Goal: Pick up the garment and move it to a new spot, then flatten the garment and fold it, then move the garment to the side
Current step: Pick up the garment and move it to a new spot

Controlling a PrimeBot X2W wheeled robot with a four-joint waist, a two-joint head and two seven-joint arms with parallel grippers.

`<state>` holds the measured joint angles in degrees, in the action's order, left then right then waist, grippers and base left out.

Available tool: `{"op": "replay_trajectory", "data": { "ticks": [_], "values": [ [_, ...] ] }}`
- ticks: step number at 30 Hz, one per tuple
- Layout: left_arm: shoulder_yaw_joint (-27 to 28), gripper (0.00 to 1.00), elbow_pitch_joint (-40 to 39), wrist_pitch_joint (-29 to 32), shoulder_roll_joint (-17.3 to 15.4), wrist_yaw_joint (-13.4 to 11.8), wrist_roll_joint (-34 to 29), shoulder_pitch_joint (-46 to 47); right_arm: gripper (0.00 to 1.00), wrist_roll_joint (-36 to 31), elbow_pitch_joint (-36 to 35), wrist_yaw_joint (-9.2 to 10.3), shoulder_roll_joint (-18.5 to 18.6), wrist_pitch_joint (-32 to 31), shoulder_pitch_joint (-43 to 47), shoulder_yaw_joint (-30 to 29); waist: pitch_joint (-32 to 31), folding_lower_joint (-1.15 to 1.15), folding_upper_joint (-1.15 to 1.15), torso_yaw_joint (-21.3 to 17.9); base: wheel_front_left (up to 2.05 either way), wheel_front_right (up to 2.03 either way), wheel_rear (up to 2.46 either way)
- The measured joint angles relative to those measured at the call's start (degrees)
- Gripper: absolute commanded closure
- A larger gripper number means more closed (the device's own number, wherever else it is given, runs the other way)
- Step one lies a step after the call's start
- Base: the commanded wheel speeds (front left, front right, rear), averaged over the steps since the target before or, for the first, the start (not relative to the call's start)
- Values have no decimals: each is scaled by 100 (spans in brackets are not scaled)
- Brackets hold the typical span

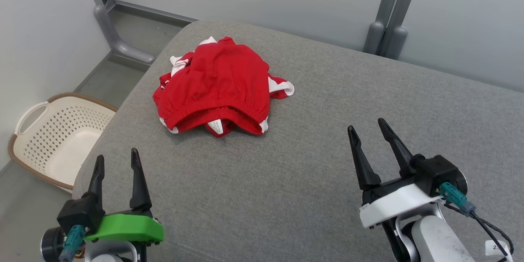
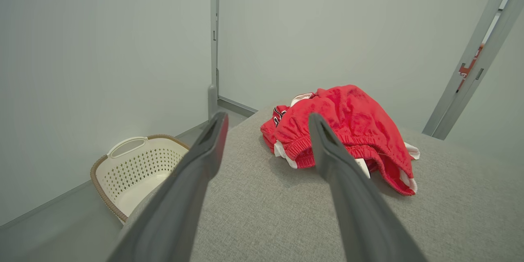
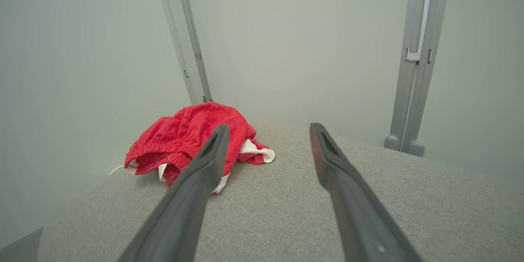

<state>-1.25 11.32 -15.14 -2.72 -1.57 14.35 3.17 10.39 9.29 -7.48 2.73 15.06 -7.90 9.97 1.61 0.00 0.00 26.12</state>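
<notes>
The garment [image 1: 219, 88], red with white trim, lies crumpled toward the far left of the grey table [image 1: 327, 180], waistband facing the robot. The 2 grippers, left [image 1: 116, 166] and right [image 1: 368, 133], hover near the table's front edge, well apart from the garment, fingers spread wide and empty, probably poised to reach. A basket [image 1: 53, 143] sits on the floor at left.

Red garment [image 1: 223, 86] with white trim, grey cushion [image 1: 327, 151], cream perforated basket [image 1: 53, 139]
</notes>
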Motion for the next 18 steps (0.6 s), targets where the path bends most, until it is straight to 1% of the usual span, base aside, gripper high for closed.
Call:
{"op": "replay_trajectory", "data": {
  "ticks": [1, 2, 5, 7, 10, 14, 16, 17, 18],
  "values": [
    [18, 0, 18, 0, -1, 21, 23, 1, 0, 4, -5, 0, 1, 0, 0, 14, -4, 0, 0, -7, 0, 0, 0],
    [13, 0, 75, 0, -3, 118, 138, 3, 0, 14, -8, 0, 0, 0, -1, 31, -9, 0, 0, -20, 0, 0, 0],
    [47, 0, 147, 0, -4, 192, 163, 77, 0, 26, -30, 0, 0, 0, -2, 47, -22, 0, 0, -71, 0, 0, 0],
    [46, 0, 216, 23, -63, 259, 179, 236, 0, 22, -38, 0, 1, 0, -7, 51, -24, 0, 0, -113, 0, 0, 0],
    [89, 0, 275, 439, -280, 364, 298, 651, 0, -10, -52, 0, 0, 0, -41, 60, -7, 0, 0, -195, 0, 0, 0],
    [153, 0, 435, 1352, -555, 476, 546, 1287, 0, -51, -82, 0, 0, 0, -109, 91, 67, 0, 0, -342, 0, 0, 0],
    [259, 0, 565, 1801, -625, 564, 864, 1621, 0, -60, -90, 0, 1, 0, -179, 118, 126, 0, 0, -444, 0, 0, 0],
    [279, 0, 599, 1925, -656, 601, 987, 1744, 0, -63, -102, 0, -1, 0, -204, 141, 152, 0, 0, -489, 0, 0, 0],
    [257, 0, 668, 2086, -748, 628, 993, 1903, 0, -77, -109, 0, -1, 0, -234, 145, 192, 0, 0, -547, 0, 0, 0]
  ]
}}
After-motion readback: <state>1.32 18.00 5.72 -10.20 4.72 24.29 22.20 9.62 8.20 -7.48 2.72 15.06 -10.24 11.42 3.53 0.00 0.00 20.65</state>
